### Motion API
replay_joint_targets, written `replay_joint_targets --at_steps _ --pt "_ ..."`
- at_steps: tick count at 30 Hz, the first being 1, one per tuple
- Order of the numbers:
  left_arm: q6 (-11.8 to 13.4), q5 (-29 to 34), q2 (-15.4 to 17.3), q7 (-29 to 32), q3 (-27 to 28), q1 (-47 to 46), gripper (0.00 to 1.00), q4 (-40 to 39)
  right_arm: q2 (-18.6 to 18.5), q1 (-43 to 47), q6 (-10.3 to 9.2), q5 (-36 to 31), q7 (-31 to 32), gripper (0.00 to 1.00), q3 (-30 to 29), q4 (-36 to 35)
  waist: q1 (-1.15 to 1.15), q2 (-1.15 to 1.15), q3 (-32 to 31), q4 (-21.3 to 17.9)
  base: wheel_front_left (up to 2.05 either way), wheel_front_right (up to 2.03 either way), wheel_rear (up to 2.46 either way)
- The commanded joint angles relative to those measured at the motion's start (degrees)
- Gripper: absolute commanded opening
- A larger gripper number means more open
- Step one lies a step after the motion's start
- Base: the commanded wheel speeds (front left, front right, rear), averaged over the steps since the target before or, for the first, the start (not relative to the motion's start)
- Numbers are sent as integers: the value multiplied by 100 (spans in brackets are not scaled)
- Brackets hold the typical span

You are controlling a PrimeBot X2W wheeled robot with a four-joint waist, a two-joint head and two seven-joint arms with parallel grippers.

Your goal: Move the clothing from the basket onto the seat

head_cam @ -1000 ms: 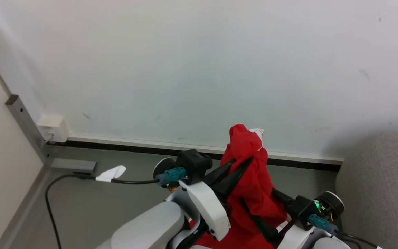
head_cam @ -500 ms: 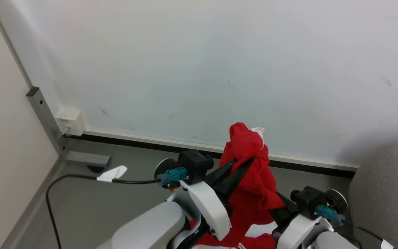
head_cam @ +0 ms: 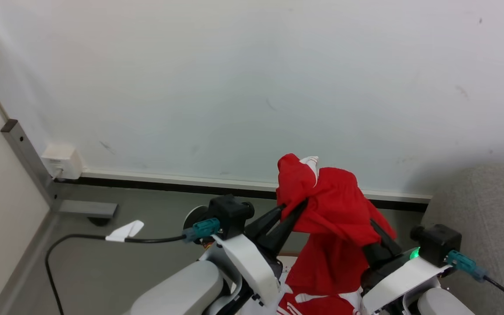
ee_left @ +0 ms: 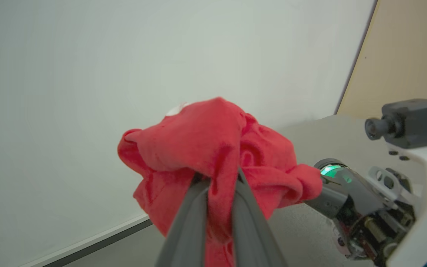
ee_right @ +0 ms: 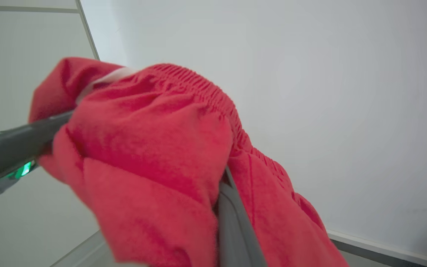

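A red piece of clothing (head_cam: 330, 205) with white trim hangs in the air between my two grippers, in front of the white wall. My left gripper (head_cam: 293, 204) is shut on its upper left fold; the left wrist view shows both fingers pinching the cloth (ee_left: 213, 148) at the left gripper (ee_left: 219, 178). My right gripper (head_cam: 372, 227) is shut on the cloth's right side, its fingers mostly covered by fabric (ee_right: 154, 148); one finger (ee_right: 232, 211) shows. The seat (head_cam: 488, 205), light grey fabric, lies at the right edge. The basket is partly in view at the bottom of the head view.
A white wall (head_cam: 252, 87) with a dark baseboard (head_cam: 169, 186) is close ahead, above grey floor (head_cam: 116, 262). A wall socket (head_cam: 61, 161) and metal post (head_cam: 26, 153) stand at the left. A black cable with a white tag (head_cam: 125, 231) runs from my left wrist.
My right gripper has risen, closed on the red clothing and pulled its right side outward, so the cloth now spreads between both grippers. The head camera has shifted slightly.
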Motion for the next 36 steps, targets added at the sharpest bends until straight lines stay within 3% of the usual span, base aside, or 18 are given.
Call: replay_joint_targets --at_steps 1,8,18,26,36 --pt "-2 64 20 -50 5 88 100 -47 -47 92 -12 -49 4 0 -102 -81 0 0 34 -111 0 0 0" --pt "-48 159 63 -85 -61 200 100 -84 -151 287 -12 -269 4 0 -774 -375 0 0 139 -565 0 0 0" --pt "-70 283 89 -119 -75 296 100 -107 -508 492 -12 -671 3 0 -1761 -1066 0 0 346 -1522 0 0 0" --pt "-89 587 158 -128 -58 221 100 -190 -671 795 -12 -851 3 0 -2156 -1521 0 0 551 -2307 0 0 0" --pt "-154 1011 147 -136 89 235 100 -281 -484 1004 -12 -906 3 0 -2386 -1840 0 0 831 -2956 0 0 0"
